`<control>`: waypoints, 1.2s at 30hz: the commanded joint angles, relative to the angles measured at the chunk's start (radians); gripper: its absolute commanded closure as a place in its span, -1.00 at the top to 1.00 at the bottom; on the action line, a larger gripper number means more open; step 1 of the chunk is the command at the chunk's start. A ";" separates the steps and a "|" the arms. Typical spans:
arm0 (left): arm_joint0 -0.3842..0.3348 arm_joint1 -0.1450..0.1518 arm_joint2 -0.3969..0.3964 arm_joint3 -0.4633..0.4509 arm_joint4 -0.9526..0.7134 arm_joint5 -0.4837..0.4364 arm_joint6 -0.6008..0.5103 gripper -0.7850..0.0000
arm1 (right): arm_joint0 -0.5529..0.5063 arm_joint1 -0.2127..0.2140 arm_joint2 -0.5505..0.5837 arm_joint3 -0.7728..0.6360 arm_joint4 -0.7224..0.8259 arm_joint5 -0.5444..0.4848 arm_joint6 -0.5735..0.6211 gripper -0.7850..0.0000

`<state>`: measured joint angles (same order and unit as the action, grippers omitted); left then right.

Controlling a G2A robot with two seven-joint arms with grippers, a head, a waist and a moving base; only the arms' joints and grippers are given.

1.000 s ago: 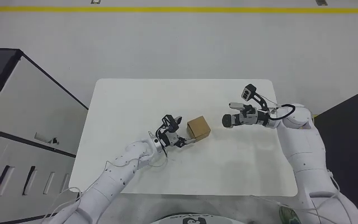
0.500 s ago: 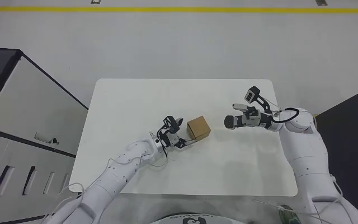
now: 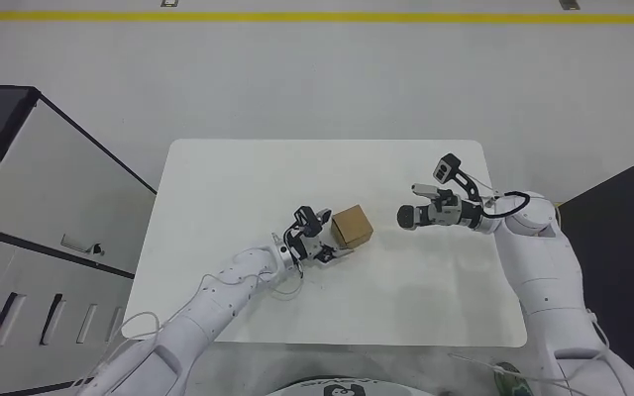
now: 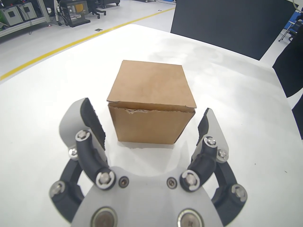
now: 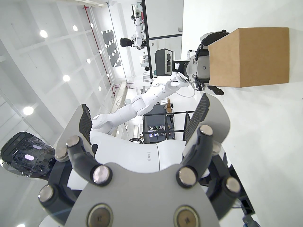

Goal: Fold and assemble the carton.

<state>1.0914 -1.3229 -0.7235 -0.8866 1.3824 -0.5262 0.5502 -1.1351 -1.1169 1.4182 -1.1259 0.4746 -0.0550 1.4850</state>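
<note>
L gripper sits low at the table surface, jaws spread wide and holding nothing. Its two fingers flank the near face of the carton, one off each lower corner. A thin gap shows on both sides, so no contact is seen.

Carton is a plain brown cube, closed up, standing flat and upright on the table. Top flap lies down; its near edge overhangs the front face a little. The edge of the face just under it looks ragged. In top view the carton is approx mid-table, a bit right of centre, turned at a slight angle to the table edges. L gripper is just beside it on the robot's left.

R gripper is farther out, on the robot's right, well apart from the carton. It is held above the table w/ fingertips pointing toward the carton, jaws spread, nothing btwn the pads. From the R wrist view the carton's opposite side shows clean and square, w/ L gripper partly hidden behind it.

Beyond the table: black panel past its right end, grey cabinet off its left end, yellow line on the floor past the far edge.
</note>
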 commanded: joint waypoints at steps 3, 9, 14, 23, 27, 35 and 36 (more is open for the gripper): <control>-0.012 -0.013 0.016 0.024 0.002 0.002 0.012 1.00 | -0.002 0.003 -0.006 -0.003 0.003 -0.002 -0.006 1.00; -0.032 -0.031 0.037 0.054 0.007 0.006 0.028 1.00 | -0.005 0.007 -0.018 -0.008 0.007 -0.002 -0.012 1.00; -0.044 -0.045 0.053 0.079 0.014 0.009 0.045 1.00 | -0.010 0.011 -0.023 -0.012 0.011 -0.005 -0.017 1.00; -0.062 -0.066 0.064 0.137 0.002 0.010 0.072 1.00 | -0.019 0.019 -0.029 -0.024 0.015 -0.006 -0.028 1.00; -0.068 -0.075 0.062 0.159 -0.019 0.016 0.077 1.00 | -0.020 0.023 -0.033 -0.028 0.015 -0.005 -0.030 1.00; -0.083 -0.094 0.075 0.192 -0.022 -0.004 0.077 1.00 | -0.019 0.029 -0.043 -0.034 0.014 0.000 -0.036 1.00; -0.085 -0.096 0.077 0.196 -0.023 -0.004 0.077 1.00 | -0.019 0.029 -0.043 -0.034 0.014 0.000 -0.037 1.00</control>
<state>1.0079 -1.4168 -0.6481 -0.6942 1.3596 -0.5303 0.6268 -1.1544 -1.0880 1.3755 -1.1599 0.4884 -0.0551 1.4488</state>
